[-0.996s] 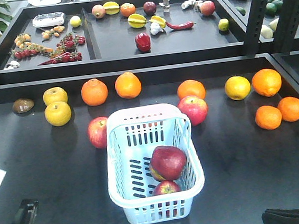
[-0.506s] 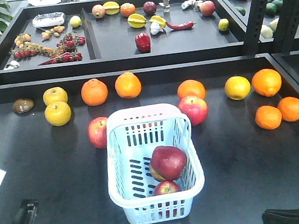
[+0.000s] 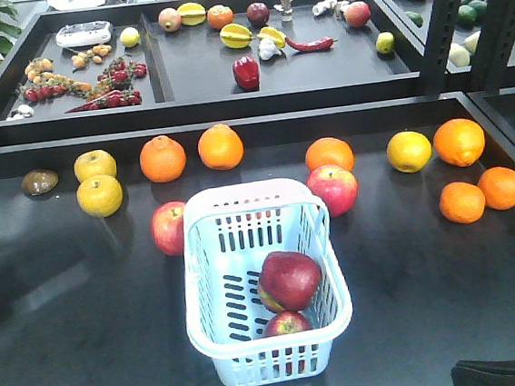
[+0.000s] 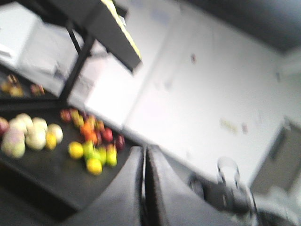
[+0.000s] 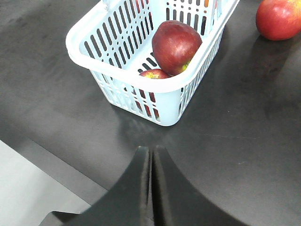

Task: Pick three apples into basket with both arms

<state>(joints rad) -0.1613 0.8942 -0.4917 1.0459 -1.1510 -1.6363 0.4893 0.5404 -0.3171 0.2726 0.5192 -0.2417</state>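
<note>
**Three apples in the basket, both claws clenched and empty**

The right gripper [image 5: 151,162] is seen from its wrist camera with its pointed fingers pressed together, nothing between them. Just ahead of its tips stands the basket [image 5: 94,23] on the dark table [image 5: 244,141]. Three apples lie inside: a small apple [image 5: 153,74] against the wall nearest the claw, and a large dark red apple [image 5: 176,46] just behind it, resting on another, partly hidden apple. Farther off and to the claw's right, a fourth apple [image 5: 278,18] sits on the table, apart from the basket.

In the front view, this apple [image 3: 333,188] is seen just beside the basket's far right corner, and another apple [image 3: 170,228] touches or nearly touches its far left side. Beyond them, oranges [image 3: 220,146] and yellow fruits [image 3: 99,195] are spread in a row.

The left gripper [image 4: 144,160] is likewise clenched and empty; its view is blurred and turned away from the basket, toward a distant shelf of fruit [image 4: 91,141].
</note>
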